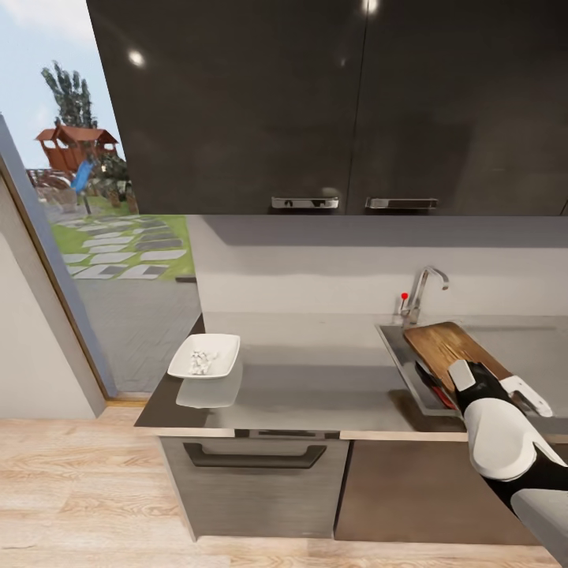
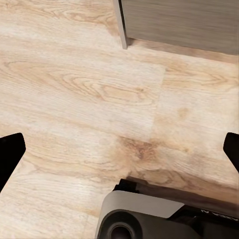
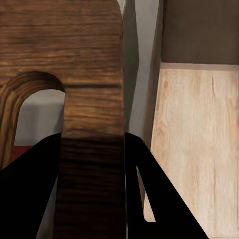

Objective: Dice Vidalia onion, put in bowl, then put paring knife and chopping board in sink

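Kitchen worktop [image 1: 315, 379]: with your right gripper [image 1: 467, 380] clamped on the board [image 1: 450, 347], lower it flat into the sink [image 1: 406, 363], clear of the knife [image 1: 434, 386].

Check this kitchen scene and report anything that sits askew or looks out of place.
The chopping board is not lying flat: it slants across the sink, one end poking above the rim, held at its handle end by the right claw. The bowl of diced onion sits level on the countertop.
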Controlling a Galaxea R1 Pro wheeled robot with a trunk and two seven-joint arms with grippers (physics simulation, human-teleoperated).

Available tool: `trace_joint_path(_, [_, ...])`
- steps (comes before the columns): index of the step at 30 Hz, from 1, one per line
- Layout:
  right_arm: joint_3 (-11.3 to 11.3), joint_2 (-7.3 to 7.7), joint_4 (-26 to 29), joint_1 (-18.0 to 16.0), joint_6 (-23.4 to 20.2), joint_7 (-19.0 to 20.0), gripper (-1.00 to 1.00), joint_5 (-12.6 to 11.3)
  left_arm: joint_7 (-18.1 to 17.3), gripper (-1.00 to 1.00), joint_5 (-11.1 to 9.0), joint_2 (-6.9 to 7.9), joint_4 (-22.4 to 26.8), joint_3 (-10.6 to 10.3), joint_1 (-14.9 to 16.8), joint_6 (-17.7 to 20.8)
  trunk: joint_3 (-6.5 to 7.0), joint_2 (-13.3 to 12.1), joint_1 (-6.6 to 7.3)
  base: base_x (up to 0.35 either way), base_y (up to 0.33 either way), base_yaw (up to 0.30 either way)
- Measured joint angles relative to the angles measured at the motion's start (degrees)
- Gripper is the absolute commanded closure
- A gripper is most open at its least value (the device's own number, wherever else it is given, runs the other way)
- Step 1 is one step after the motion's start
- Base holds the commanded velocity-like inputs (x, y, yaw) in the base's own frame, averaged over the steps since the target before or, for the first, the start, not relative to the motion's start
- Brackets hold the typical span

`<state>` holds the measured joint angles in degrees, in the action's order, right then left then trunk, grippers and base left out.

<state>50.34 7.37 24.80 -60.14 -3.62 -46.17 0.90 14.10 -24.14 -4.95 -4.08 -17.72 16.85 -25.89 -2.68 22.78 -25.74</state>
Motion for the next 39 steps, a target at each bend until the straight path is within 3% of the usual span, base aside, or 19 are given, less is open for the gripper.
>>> trace_joint_path(6, [0.01,-0.7,0.08,-2.73,-1.03,-1.43,1.0,0.04,0.0,-1.0,0.0,0.07,0.0,0.0,0.01,0.0,0.0,0.01,0.02,0.061,0.0,0.0])
trace_joint_path(17, [0.34,-0.93,-0.11,-2.9,-1.01,-2.45,1.0,-0.96,0.0,-1.0,0.0,0.12,0.0,0.0,0.0,0.0,-0.01,0.0,0.03,0.295,0.0,0.0])
trace_joint_path(22, [0.32,-0.81,-0.19,-2.89,-0.81,-2.53,1.0,-3.91,0.0,-1.0,0.0,0.09,0.01,0.01,0.0,0.0,0.0,0.0,0.0,0.044,0.0,0.0])
trace_joint_path(39, [0.41,-0.73,-2.84,-2.75,2.39,-5.49,1.0,-4.11,0.0,-1.0,0.0,0.08,0.0,0.01,0.01,0.0,-0.01,0.0,0.0,0.001,0.0,0.0])
